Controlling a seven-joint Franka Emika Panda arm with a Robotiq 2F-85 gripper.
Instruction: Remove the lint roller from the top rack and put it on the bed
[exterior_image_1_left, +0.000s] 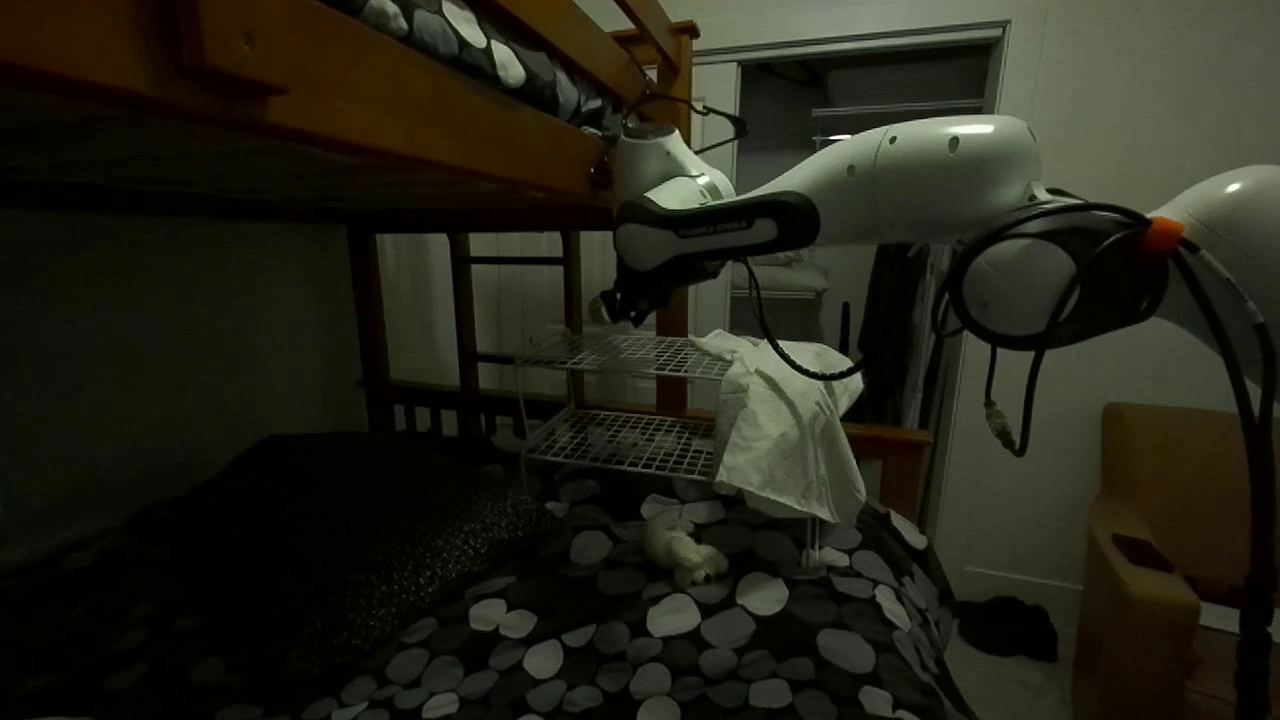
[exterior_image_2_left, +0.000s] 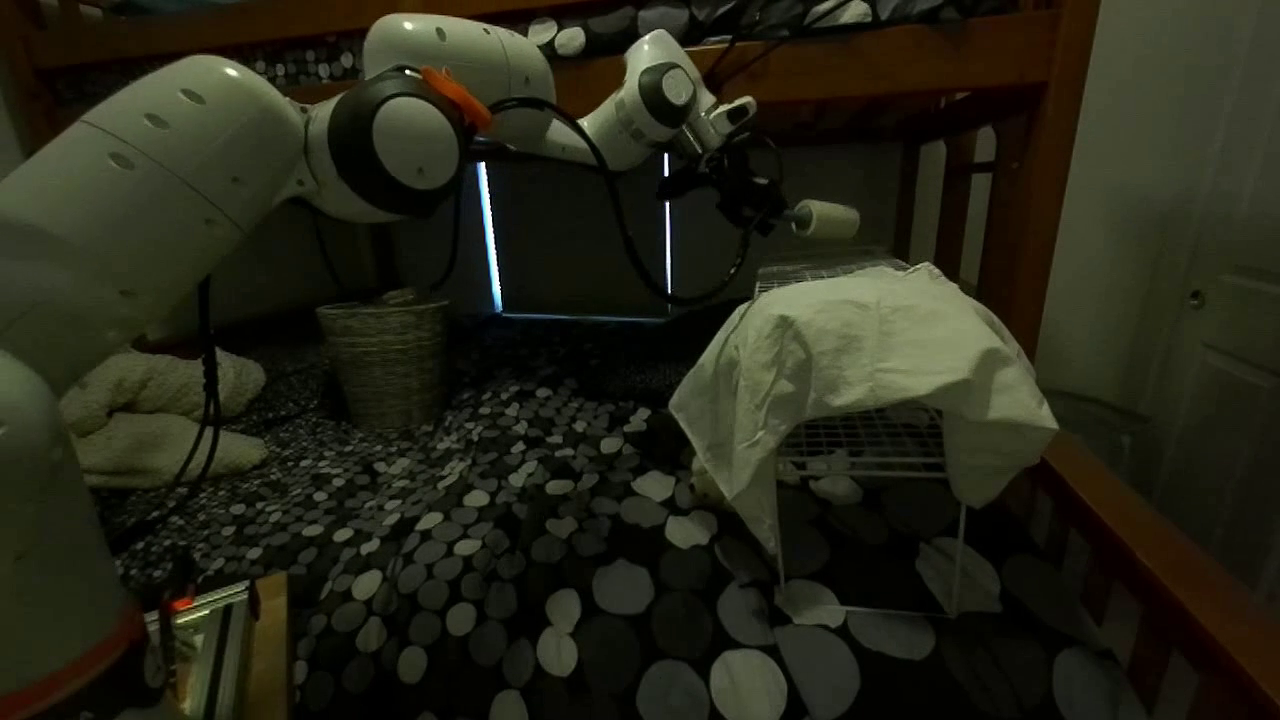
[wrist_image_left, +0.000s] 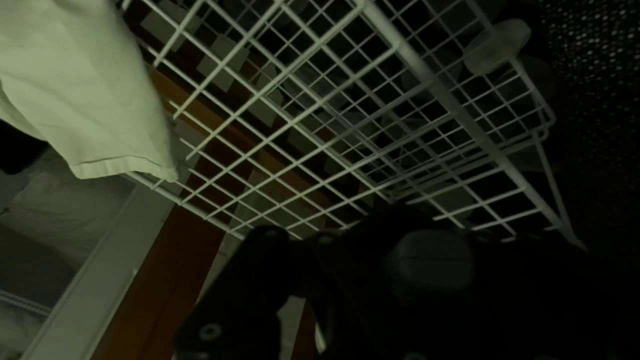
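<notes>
Clenching the lint roller (exterior_image_2_left: 827, 220), pincer (exterior_image_2_left: 769, 211) above wire rack (exterior_image_1_left: 655, 354), spotted bed (exterior_image_2_left: 560, 560) beneath, wooden bunk (exterior_image_1_left: 400, 112) overhead, dim wall (exterior_image_1_left: 1140, 110) beyond.

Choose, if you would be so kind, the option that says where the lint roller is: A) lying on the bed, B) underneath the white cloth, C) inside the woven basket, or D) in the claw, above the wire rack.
D, because in an exterior view the lint roller juts out from the claw, with the top of the wire rack below it.
</notes>
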